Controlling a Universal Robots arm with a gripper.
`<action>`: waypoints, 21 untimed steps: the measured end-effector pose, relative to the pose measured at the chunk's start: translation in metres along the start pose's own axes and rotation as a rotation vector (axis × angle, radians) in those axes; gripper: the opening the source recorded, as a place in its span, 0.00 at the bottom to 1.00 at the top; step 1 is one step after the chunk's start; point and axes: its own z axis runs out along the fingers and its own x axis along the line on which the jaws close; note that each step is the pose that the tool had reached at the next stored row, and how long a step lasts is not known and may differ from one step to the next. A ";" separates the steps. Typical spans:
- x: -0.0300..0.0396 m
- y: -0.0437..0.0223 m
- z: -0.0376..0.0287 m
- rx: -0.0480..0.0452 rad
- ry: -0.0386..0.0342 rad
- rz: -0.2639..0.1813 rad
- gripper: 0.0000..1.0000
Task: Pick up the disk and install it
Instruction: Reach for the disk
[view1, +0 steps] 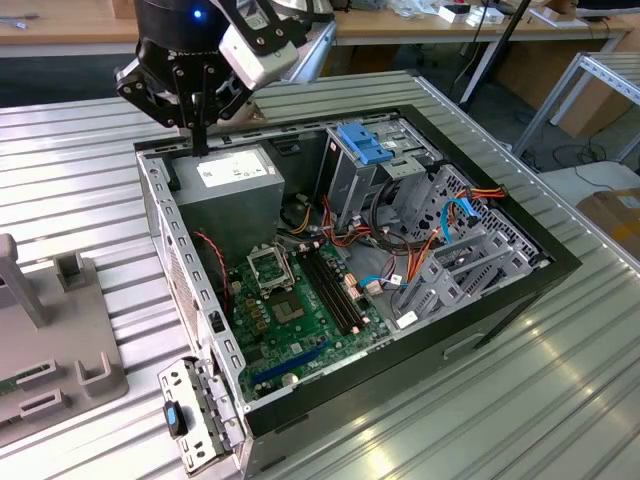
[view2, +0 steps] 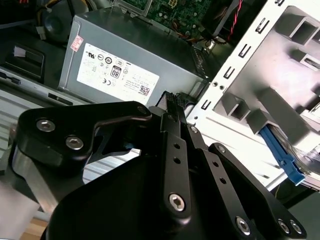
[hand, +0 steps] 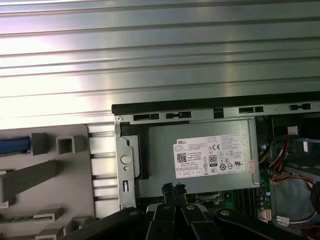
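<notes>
I'm hovering the black gripper (view2: 172, 105), fingers pinched together on nothing, over the open black computer case's (view1: 350, 380) corner by the grey power-supply box (view2: 130, 55). The blue-railed grey metal disk (view2: 280, 151) is lying unpicked in the grey moulded fixture (view2: 295, 85) beside the case, so both pickup and installing are remaining.

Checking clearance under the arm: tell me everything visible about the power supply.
The power supply is a grey metal box with a white label on its upward face. It lies flat in a corner of the open computer case, against its walls. The gripper, shut and empty, hovers over its edge; contact cannot be told.
</notes>
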 end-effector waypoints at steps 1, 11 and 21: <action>0.0011 -0.0001 -0.0001 0.0001 0.0000 0.000 0.11; 0.0109 -0.0008 -0.0002 0.0000 0.0000 0.000 0.11; 0.0323 -0.0024 -0.0007 0.0001 0.0000 0.000 0.11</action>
